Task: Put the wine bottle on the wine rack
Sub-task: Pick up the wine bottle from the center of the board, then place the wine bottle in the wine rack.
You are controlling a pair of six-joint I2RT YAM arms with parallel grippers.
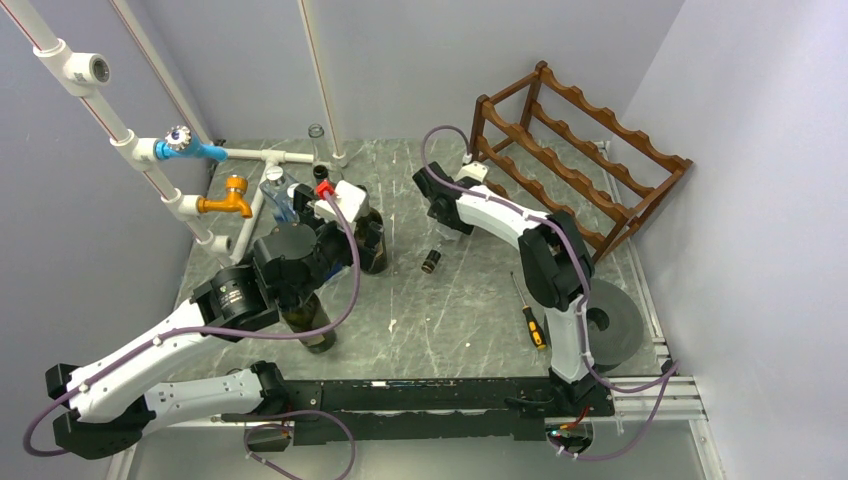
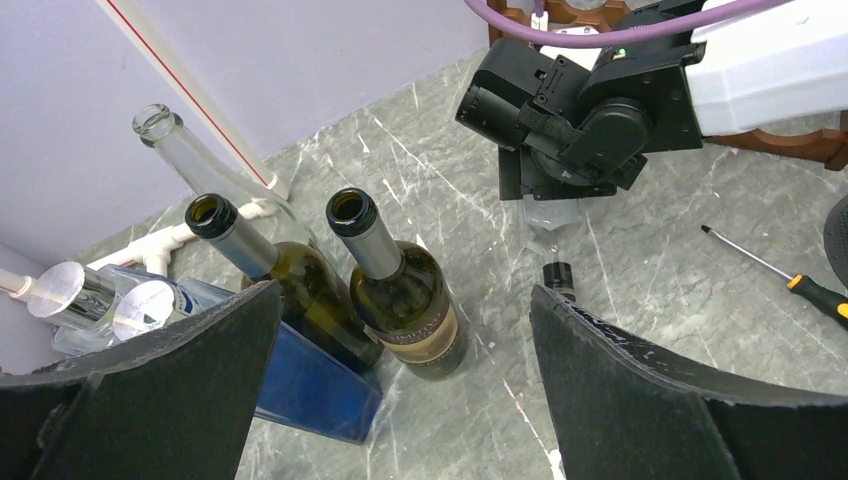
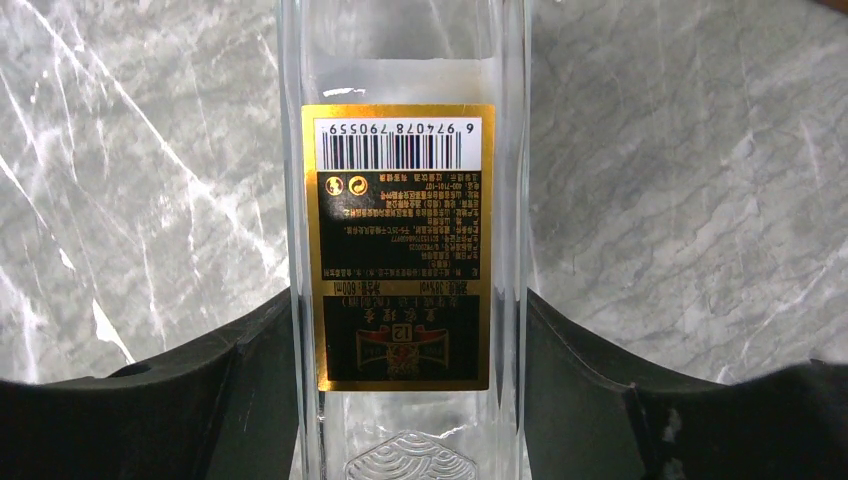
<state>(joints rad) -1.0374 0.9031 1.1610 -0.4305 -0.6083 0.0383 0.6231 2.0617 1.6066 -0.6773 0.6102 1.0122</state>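
A grey marble table (image 1: pixel 450 330) stands between pale walls (image 1: pixel 400 60), with the wine rack (image 1: pixel 590 140) at its far right corner. The right gripper (image 3: pixel 410 310) is clamped on the wine bottle (image 3: pixel 405 60) – clear glass, gold-framed label (image 3: pixel 400 250) – with 1 finger against each side. The bottle is low at the table's middle, close to the rack (lying or lifted, I cannot tell). The left gripper (image 2: pixel 405 292) hangs with jaws wide apart above 2 dark bottles (image 2: pixel 310 290).
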